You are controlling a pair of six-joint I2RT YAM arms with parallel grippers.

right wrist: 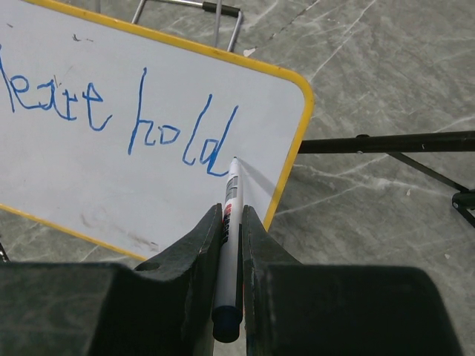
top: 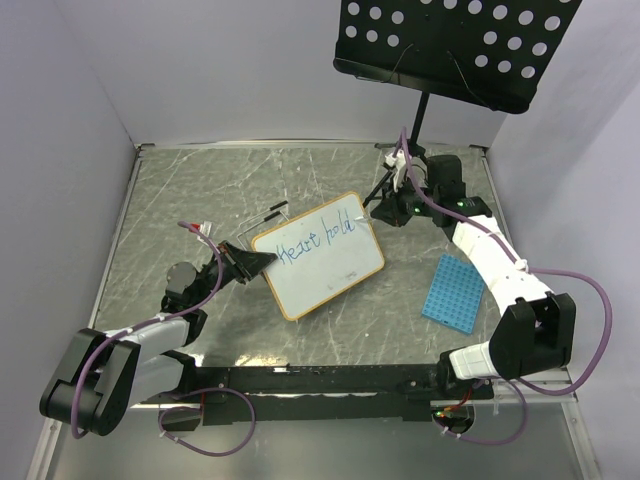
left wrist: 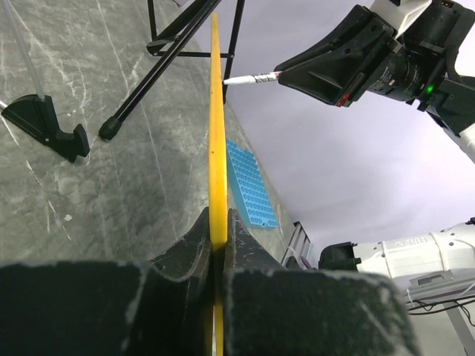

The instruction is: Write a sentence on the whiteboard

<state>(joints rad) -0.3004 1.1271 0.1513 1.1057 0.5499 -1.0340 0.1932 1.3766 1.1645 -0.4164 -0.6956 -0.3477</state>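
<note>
Gripping one whiteboard (top: 318, 256) by its left edge, the left hand (top: 248, 262) is clamped tight on the yellow frame, with the board in the middle of the counter (top: 200, 190). The sentence (top: 315, 240) shows two blue words in one line, roughly "heart hold". The right hand (top: 385, 208) pinches one marker (right wrist: 232, 182), its tip at the board by the last letter. One blue grid tray (top: 452, 292) lies beside the right arm, and one black perforated stand (top: 450, 45) rises behind.
</note>
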